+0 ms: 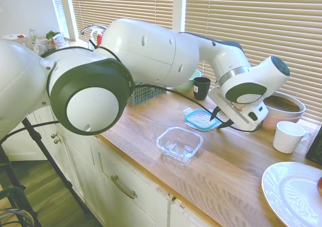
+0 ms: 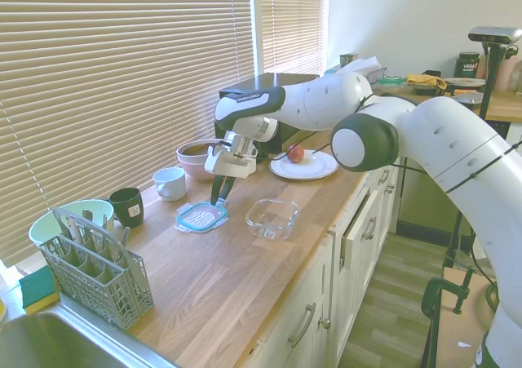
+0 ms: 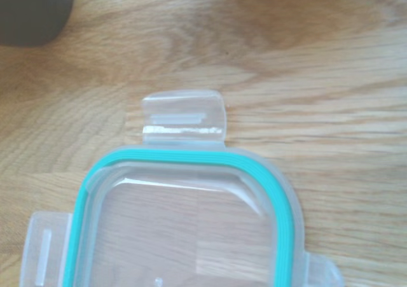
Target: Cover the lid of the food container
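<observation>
**Gripper poised over the lid, tub empty beside it**

I see a long wooden worktop (image 2: pixel 245 278) under slatted window blinds (image 2: pixel 114 66), with white cabinets (image 2: pixel 326 303) below. Towards the sink end stands a grey cutlery rack (image 2: pixel 94 266); towards the other, a white plate (image 2: pixel 303 166) with a red fruit on it. The food container (image 2: pixel 272 217) sits open near the front edge, bare wood around it. Just behind it the lid (image 2: pixel 201 215) lies flat, teal rim up. My gripper (image 2: pixel 221 190) hangs right above the lid, fingers well parted and holding nothing. A black mug (image 2: pixel 127 206) and white cup (image 2: pixel 170 183) stand further back. No legible writing
</observation>
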Available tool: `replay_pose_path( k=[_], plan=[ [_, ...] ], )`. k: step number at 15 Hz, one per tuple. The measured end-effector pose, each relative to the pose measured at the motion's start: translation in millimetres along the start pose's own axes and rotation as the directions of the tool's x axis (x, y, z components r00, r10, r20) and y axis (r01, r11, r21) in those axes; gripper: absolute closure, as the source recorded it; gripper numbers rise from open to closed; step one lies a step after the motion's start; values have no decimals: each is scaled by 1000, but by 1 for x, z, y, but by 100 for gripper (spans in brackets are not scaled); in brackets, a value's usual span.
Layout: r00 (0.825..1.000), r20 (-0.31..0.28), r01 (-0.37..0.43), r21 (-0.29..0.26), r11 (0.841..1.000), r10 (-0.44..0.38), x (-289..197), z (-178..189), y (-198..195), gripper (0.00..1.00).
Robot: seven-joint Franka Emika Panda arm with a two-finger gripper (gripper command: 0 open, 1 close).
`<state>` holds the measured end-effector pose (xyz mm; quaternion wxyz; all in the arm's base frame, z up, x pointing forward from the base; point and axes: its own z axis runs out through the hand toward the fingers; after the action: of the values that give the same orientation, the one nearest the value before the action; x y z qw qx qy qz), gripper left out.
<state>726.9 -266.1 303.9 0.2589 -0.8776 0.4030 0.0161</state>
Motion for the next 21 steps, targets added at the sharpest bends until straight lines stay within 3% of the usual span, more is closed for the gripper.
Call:
replay_pose_path(
  k=[13, 21],
  plan=[
    [1000, -11, -2, 4, 1000, 2, -5, -4, 1, 100],
    [996, -82, 22, 26, 999, -20, -49, -83, -4, 100]
  ],
)
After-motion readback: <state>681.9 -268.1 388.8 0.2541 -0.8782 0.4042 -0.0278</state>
